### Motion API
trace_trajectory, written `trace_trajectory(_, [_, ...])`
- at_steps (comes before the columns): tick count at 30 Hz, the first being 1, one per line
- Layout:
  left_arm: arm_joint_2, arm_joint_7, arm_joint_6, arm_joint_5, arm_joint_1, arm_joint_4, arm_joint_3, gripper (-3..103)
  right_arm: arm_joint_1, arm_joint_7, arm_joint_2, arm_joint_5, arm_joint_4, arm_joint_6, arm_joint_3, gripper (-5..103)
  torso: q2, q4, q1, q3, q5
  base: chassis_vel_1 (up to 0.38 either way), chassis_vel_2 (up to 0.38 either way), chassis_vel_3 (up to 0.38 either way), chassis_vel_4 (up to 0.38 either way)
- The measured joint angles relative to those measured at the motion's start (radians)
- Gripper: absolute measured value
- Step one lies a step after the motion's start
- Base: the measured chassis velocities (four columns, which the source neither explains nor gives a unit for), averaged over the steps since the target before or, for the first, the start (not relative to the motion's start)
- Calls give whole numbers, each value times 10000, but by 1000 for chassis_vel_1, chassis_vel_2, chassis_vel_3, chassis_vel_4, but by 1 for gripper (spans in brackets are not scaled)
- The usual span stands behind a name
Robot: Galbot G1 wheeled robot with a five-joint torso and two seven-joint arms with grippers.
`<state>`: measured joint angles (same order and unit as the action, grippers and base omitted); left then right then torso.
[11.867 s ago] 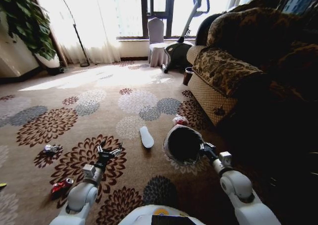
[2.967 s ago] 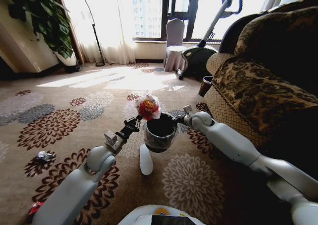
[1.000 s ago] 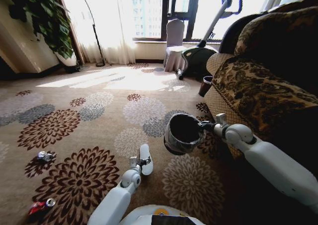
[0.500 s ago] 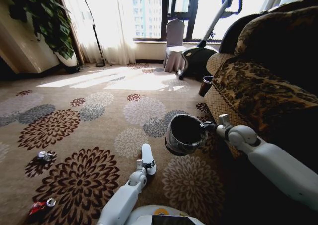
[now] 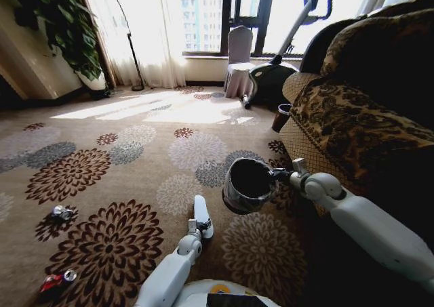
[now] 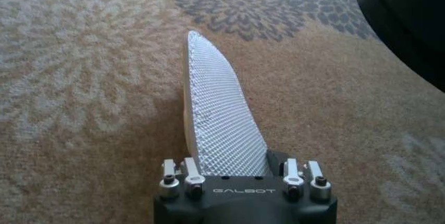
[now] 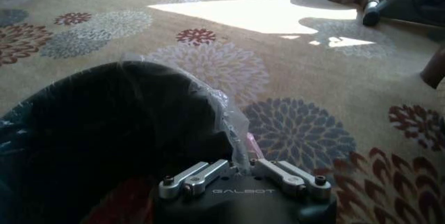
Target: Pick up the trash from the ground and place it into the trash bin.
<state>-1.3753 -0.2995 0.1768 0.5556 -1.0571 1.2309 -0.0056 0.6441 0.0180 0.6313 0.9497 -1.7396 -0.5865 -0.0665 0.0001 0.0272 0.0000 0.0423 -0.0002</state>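
The right gripper [image 5: 279,174] is raised above the floral brown carpet [image 5: 102,178], its jaws closed on the rim of the small round dark trash bin with a crinkled grey plastic liner [image 5: 248,183]. The bin hangs clear of the floor, tilted with its mouth toward the robot. In the right wrist view the fingers [image 7: 208,173] meet over the liner fold at the bin's rim [image 7: 174,78], and something reddish lies inside the bin.

The left gripper [image 5: 201,223] is low over the carpet, at the near end of a flat, elongated white piece with a mesh-textured surface [image 5: 201,215] that lies on the floor beside and below the bin. In the left wrist view the jaws stand spread, one on each side of the near end of the white piece [image 6: 219,125]; whether the fingers [image 6: 182,174] touch it cannot be determined.

Toward the carpet's left side, well apart from both grippers, lie a small white and dark scrap [image 5: 61,213] and, nearer the robot, a red crumpled item with a pale round part [image 5: 55,281].
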Motion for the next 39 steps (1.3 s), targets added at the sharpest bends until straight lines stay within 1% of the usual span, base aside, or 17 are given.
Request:
trace_trajectory(1, [-4,16,-35,-8,38,-24,46,57,-56,1,29,0,9,0,-71,1,0,2,0,0,0,0,0,0,0])
trace_trajectory(4, [-12,21,-106,-24,74,-59,77,57,-116,2,43,0,25,0,-134,1,0,4,0,0,-1,0,0,0,0])
trace_trajectory(5, [-15,23,-145,-76,80,-44,93,45,-161,2,46,0,57,0,-168,1,0,3,0,0,-2,0,0,0,0])
trace_trajectory(7, [32,29,-144,-131,79,52,102,35,-187,1,50,-1,91,0,-180,1,0,0,0,0,-2,0,0,0,0])
trace_trajectory(9, [66,16,-157,-151,92,93,104,35,-190,1,54,-3,96,0,-180,1,0,-1,0,0,-1,0,0,0,0])
trace_trajectory(10, [94,-9,-186,-154,112,126,104,26,-191,1,56,-5,96,0,-181,1,0,-1,0,0,-2,0,0,0,0])
trace_trajectory(12, [159,-52,-221,-153,140,226,87,26,-191,1,59,-7,85,0,-181,1,-1,0,0,0,-2,0,0,0,0])
trace_trajectory(13, [224,-102,-279,-157,151,368,12,19,-191,1,69,-8,70,0,-181,1,-1,3,0,0,2,0,0,0,0])
trace_trajectory(15, [274,-181,-425,-250,139,526,-106,19,-190,1,87,-8,64,0,-171,1,-1,3,0,0,2,0,0,0,0])
trace_trajectory(16, [317,-237,-634,-441,95,726,-231,12,-191,1,118,-7,62,0,-152,1,-1,4,0,0,2,0,0,0,0])
trace_trajectory(18, [499,-235,-1013,-957,-65,1487,-516,9,-205,-1,212,49,59,0,-125,1,-1,3,0,0,-2,0,0,0,0])
trace_trajectory(20, [696,-189,-1326,-1407,-152,2119,-704,9,-214,-1,292,123,33,0,-132,1,-1,4,0,0,2,0,0,0,0])
trace_trajectory(23, [1226,-55,-2160,-2683,-46,3469,-1047,9,-259,1,541,393,-113,8,-374,1,-1,5,0,-1,2,0,0,0,0])
trace_trajectory(26, [1565,-27,-2271,-2937,182,4384,-1137,9,-382,5,688,659,-147,-215,-584,1,-1,4,0,-1,-3,0,0,0,0])
trace_trajectory(31, [2180,-23,-1884,-2424,670,5949,-1080,9,-950,-3,1151,685,326,-368,-1332,1,-1,0,0,-1,4,0,0,0,0])
trace_trajectory(34, [2667,215,-1546,-1878,1166,6968,-887,9,-1661,-5,1577,1026,572,-853,-2039,1,-1,5,1,0,0,0,0,0,0])
trace_trajectory(39, [2849,404,-1248,-1288,1625,7470,-566,9,-2282,4,1871,1303,756,-1125,-2605,1,-1,8,0,-1,1,0,0,0,0])
